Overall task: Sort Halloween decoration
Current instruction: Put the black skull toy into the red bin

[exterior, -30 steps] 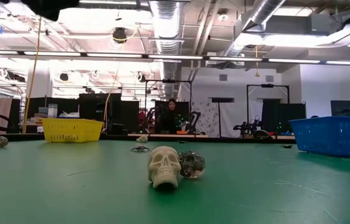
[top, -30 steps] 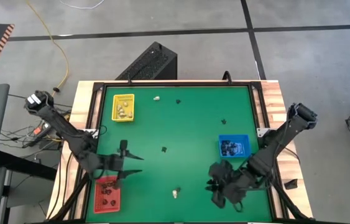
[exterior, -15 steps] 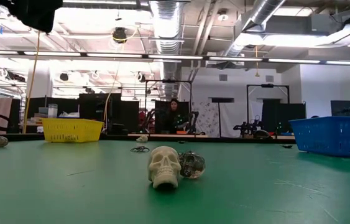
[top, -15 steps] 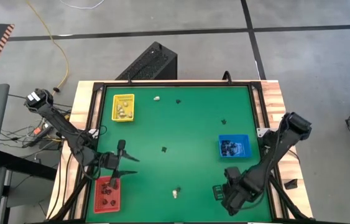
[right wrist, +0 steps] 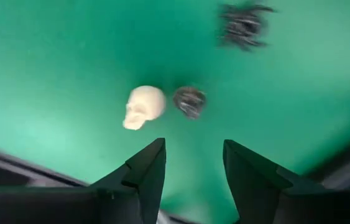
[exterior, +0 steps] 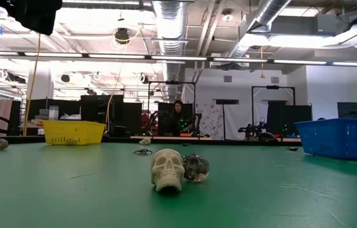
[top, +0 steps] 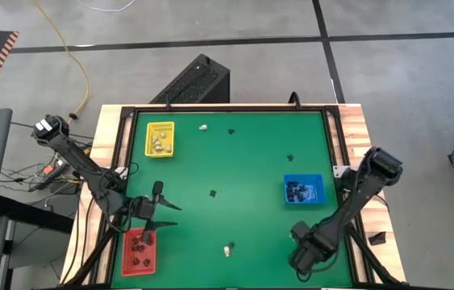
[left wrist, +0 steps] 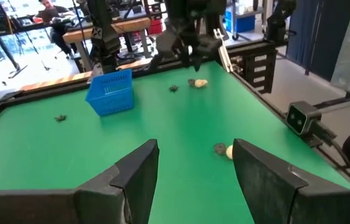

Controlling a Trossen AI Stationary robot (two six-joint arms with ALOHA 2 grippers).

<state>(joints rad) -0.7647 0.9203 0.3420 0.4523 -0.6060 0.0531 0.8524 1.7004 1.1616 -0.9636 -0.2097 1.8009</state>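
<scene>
Small trinkets lie scattered on the green mat. A cream skull rests near the near edge with a dark grey ball beside it. Black spiders lie at mid table, toward the right and at the far side, next to a cream piece. My right gripper hangs open at the near right corner, right of the skull. My left gripper is open above the table's left side, just beyond the red tray.
A yellow tray with cream pieces sits at the far left. A blue tray with black pieces sits at the right. The red tray at the near left holds black pieces. A raised black frame borders the mat. Open mat lies in the middle.
My right gripper has drawn back from the mat beside the blue tray toward the table's near right corner, its arm folding in. My left gripper has shifted slightly toward the red tray. The trinkets have stayed where they were.
</scene>
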